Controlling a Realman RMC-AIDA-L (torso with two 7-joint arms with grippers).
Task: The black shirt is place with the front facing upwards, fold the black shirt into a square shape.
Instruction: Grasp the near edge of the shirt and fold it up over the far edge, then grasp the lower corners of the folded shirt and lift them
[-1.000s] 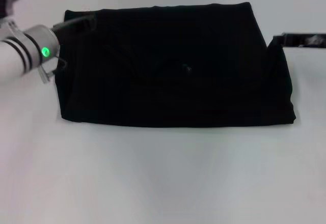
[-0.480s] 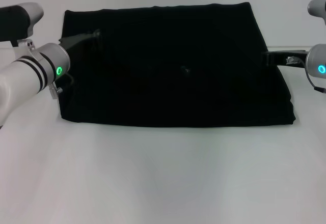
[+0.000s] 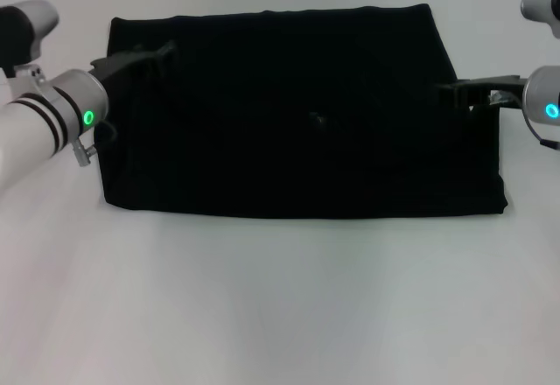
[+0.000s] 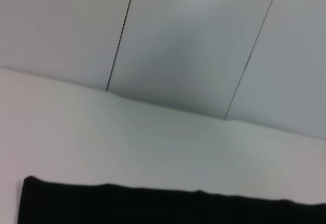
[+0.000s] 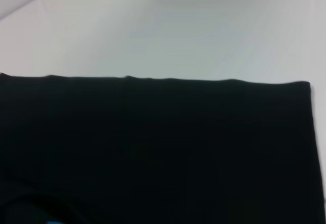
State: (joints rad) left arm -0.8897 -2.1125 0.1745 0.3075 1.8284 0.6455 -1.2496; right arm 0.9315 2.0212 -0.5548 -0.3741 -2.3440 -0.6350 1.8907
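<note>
The table (image 3: 280, 306) is bare white in the near part, and beyond it lies the shirt (image 3: 297, 114), folded into a wide black rectangle, flat, with its long near edge running across the middle of the head view. No lettering shows on the upper face; only a small mark sits near its centre.

The left gripper (image 3: 140, 57) is at the shirt's far left corner, its black tip over the cloth edge. The right gripper (image 3: 464, 92) is at the shirt's right edge, about halfway back, its tip over the cloth. Black on black, I cannot tell how far either gripper's fingers are apart or whether they have hold of the cloth.

The right wrist view shows the shirt's far edge straight, with table behind it. The left wrist view shows a strip of shirt, table, then a panelled wall (image 4: 193, 40).
</note>
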